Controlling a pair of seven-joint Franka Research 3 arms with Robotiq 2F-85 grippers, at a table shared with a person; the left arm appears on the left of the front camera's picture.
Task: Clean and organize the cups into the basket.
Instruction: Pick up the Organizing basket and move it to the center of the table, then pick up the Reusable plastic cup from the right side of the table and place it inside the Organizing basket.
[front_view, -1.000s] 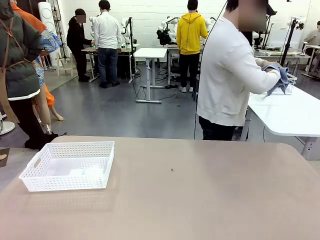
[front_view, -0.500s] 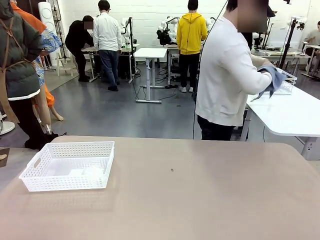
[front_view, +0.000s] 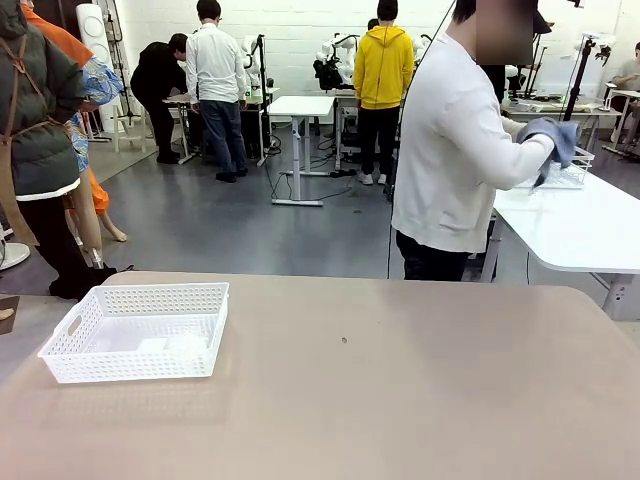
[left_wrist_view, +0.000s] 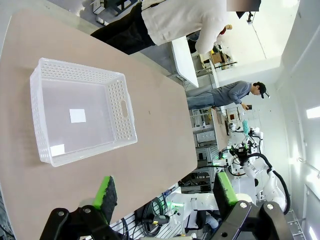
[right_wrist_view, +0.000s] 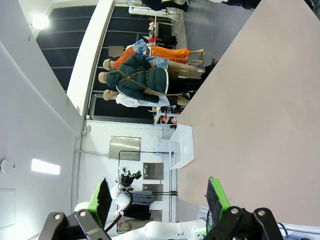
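The white lattice basket (front_view: 140, 330) sits on the left part of the brown table (front_view: 400, 400), with nothing in it but small white labels on its floor. In the left wrist view the basket (left_wrist_view: 80, 112) lies below and ahead of my open left gripper (left_wrist_view: 165, 192), well apart from it. My right gripper (right_wrist_view: 159, 197) is open too, high over the table, with the basket (right_wrist_view: 182, 147) small and far off. No cups are in view. A person in a white top (front_view: 455, 150) stands past the far edge, turned to a side table, holding a grey-blue cloth (front_view: 550, 135).
A white side table (front_view: 580, 225) stands at the right behind the brown table, with a wire basket (front_view: 568, 175) on it. Most of the brown tabletop right of the basket is bare. Other people stand at tables farther back.
The person's hand with the cloth has risen a little at the side table. Basket and both grippers are unchanged.
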